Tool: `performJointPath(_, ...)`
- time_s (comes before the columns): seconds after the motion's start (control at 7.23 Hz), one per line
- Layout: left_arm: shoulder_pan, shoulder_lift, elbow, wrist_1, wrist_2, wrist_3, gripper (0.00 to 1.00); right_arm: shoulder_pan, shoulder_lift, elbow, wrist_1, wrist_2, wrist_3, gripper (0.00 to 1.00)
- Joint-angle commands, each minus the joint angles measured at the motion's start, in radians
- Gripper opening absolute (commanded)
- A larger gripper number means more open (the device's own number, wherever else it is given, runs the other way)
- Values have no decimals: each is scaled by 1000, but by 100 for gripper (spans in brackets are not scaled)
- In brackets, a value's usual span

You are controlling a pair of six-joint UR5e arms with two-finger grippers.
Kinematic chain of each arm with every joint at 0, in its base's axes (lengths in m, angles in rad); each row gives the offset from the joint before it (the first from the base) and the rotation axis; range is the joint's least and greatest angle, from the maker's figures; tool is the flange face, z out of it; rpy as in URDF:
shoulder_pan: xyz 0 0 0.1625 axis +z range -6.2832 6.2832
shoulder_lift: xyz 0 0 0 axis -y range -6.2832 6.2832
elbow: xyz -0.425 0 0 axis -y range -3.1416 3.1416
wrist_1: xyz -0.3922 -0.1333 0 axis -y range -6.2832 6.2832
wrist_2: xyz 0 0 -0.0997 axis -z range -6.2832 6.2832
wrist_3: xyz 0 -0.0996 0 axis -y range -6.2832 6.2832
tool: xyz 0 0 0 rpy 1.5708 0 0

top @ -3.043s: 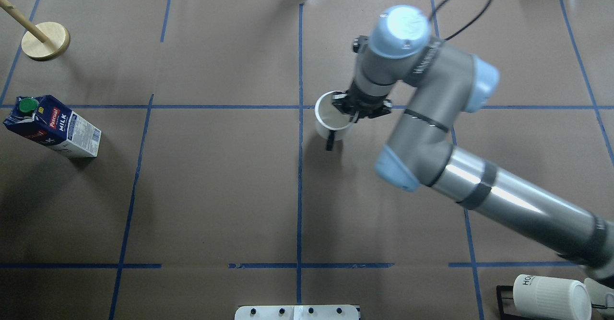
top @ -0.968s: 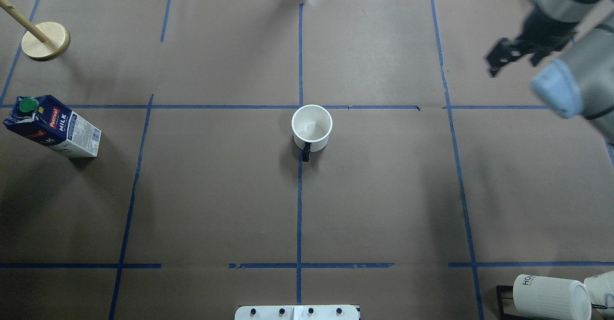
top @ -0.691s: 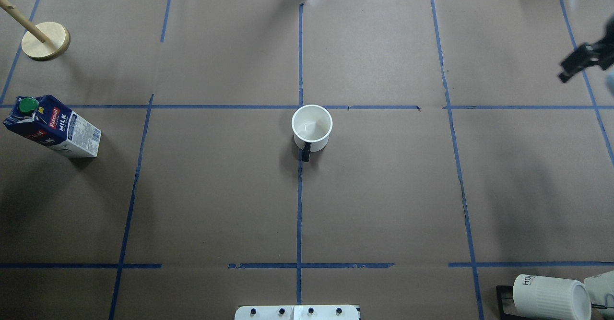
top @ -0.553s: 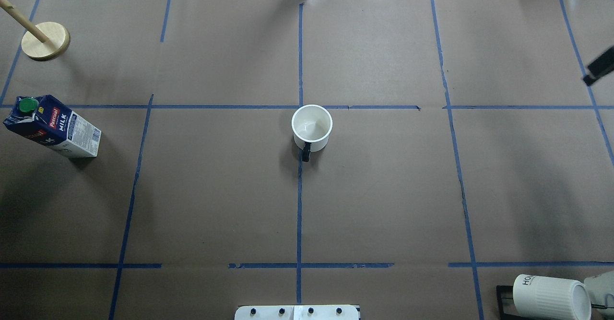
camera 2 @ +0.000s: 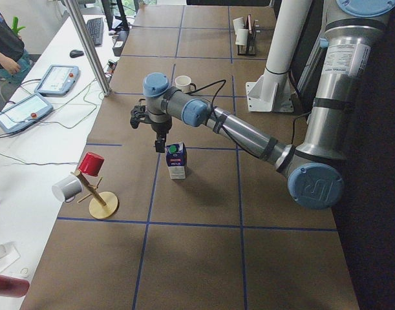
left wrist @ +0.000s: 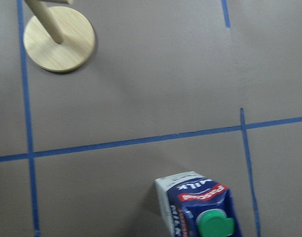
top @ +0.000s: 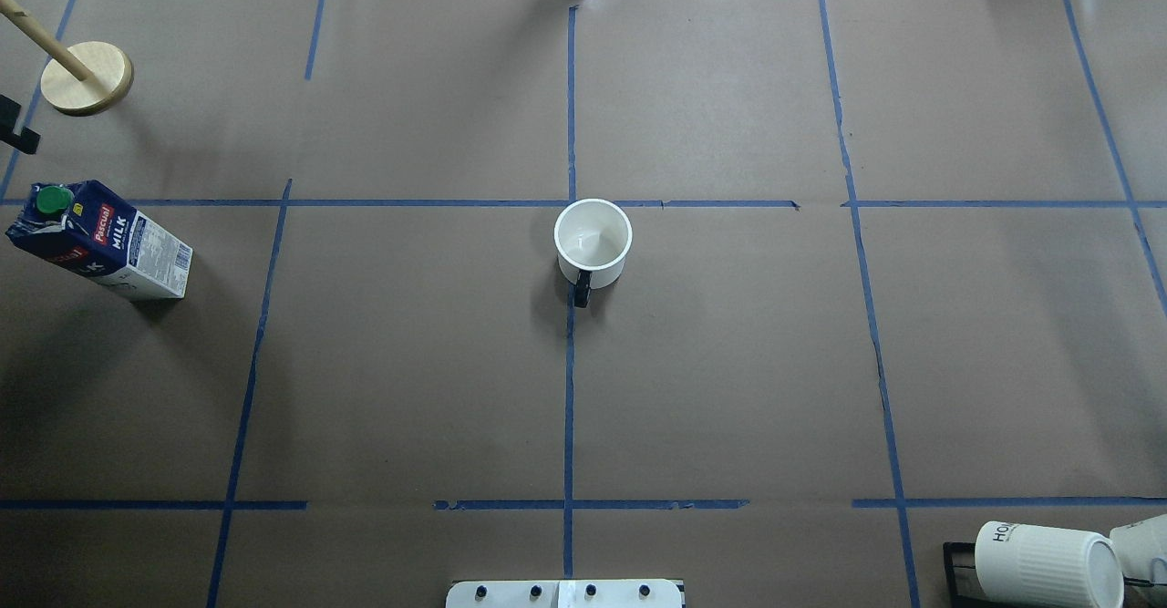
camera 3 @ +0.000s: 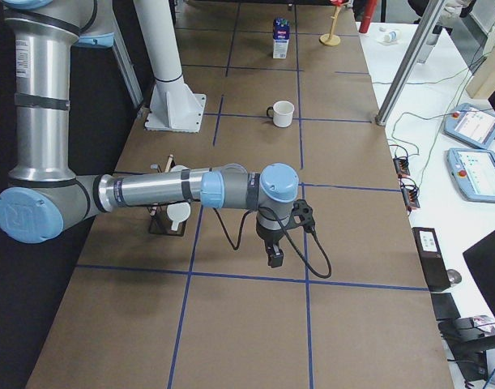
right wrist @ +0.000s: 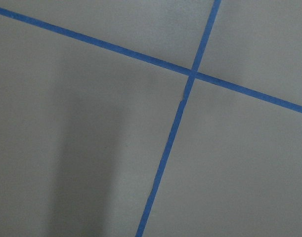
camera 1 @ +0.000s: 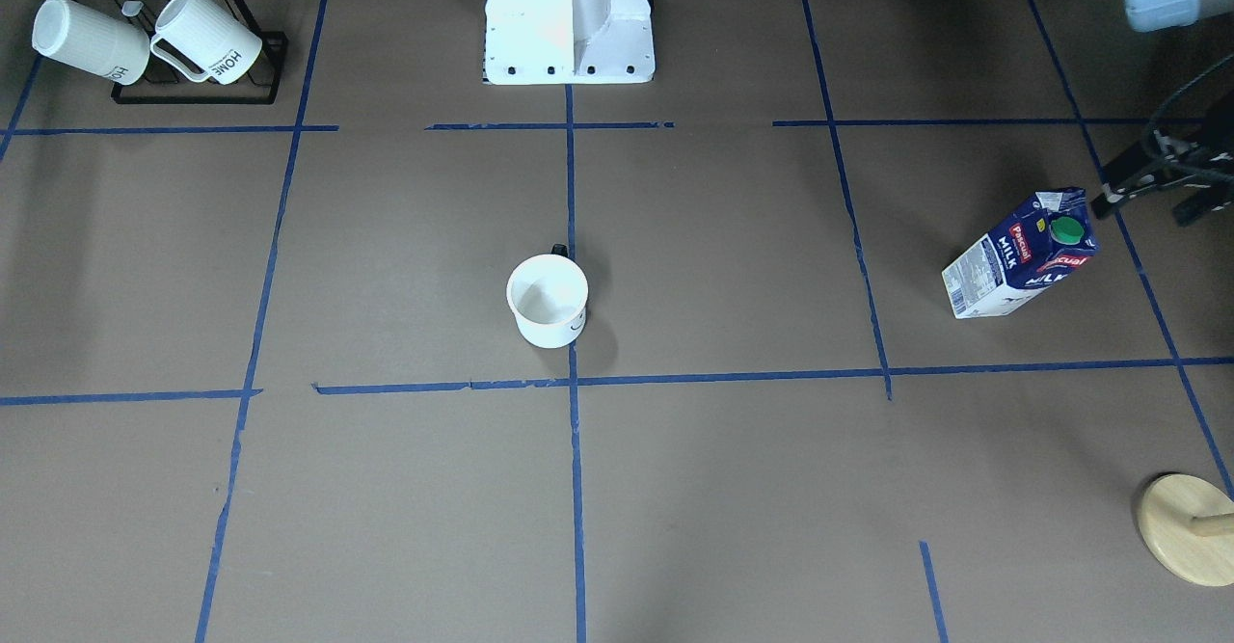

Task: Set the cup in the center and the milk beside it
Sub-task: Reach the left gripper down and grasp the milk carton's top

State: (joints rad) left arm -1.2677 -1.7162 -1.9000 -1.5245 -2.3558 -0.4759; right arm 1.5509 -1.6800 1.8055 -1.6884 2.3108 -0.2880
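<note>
The cup (top: 593, 242), white with a black handle, stands upright just on the robot's side of the center tape cross (top: 570, 204); it also shows in the front view (camera 1: 547, 301). The milk (top: 96, 239) stands upright far to the table's left, also in the front view (camera 1: 1017, 257) and the left wrist view (left wrist: 200, 207). My left gripper (camera 1: 1145, 211) hovers open and empty just past the milk, above it (camera 2: 160, 139); one finger (top: 18, 129) shows at the overhead view's left edge. My right gripper (camera 3: 273, 255) hangs over bare paper far right; it is open and empty.
A black rack (camera 1: 193, 93) with two ribbed "HOME" mugs (top: 1048, 562) stands near the robot's right. A wooden cup stand (top: 87, 77) with a red and a white cup (camera 2: 90, 163) is at the far left. The robot base (camera 1: 569, 16) sits at the middle of the table's near edge.
My right gripper let go of the cup near the center and pulled away off the overhead view's right edge. A left gripper finger has come in at the left edge.
</note>
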Motion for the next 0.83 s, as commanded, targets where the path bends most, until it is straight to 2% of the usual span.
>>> performJointPath(0.0, 56, 13, -4, -16, 29, -99, 100, 5, -18, -3, 35, 1, 19, 100)
performJointPath(0.69, 143, 41, 44, -74, 66, -101, 100, 5, -14, -5, 36, 2, 26, 100)
